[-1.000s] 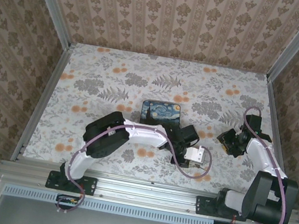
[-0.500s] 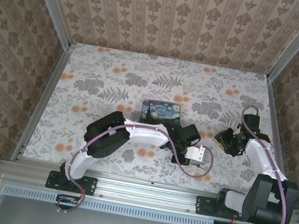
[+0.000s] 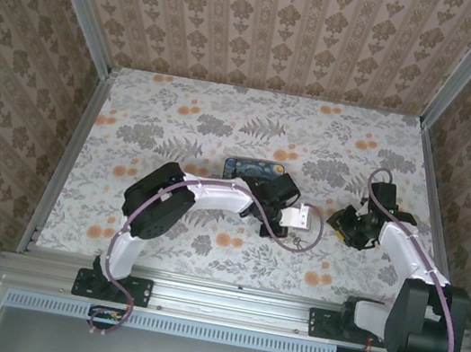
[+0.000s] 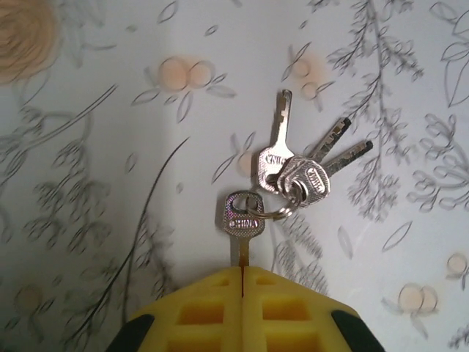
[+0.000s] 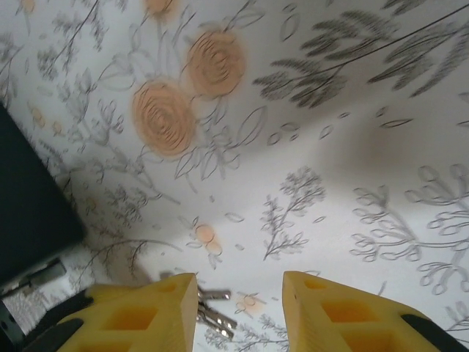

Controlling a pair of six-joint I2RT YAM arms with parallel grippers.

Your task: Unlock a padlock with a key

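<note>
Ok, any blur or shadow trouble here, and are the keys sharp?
Left wrist: keys sharp, stamped lettering legible, corner flower soft. Right wrist: tablecloth slightly blurred, soft shadow at mid-right. Top external: even light, no glare, keys too small to make out.

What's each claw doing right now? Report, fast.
Left claw: closed, pinching the blade of a key.
Right claw: open, holding nothing.
</note>
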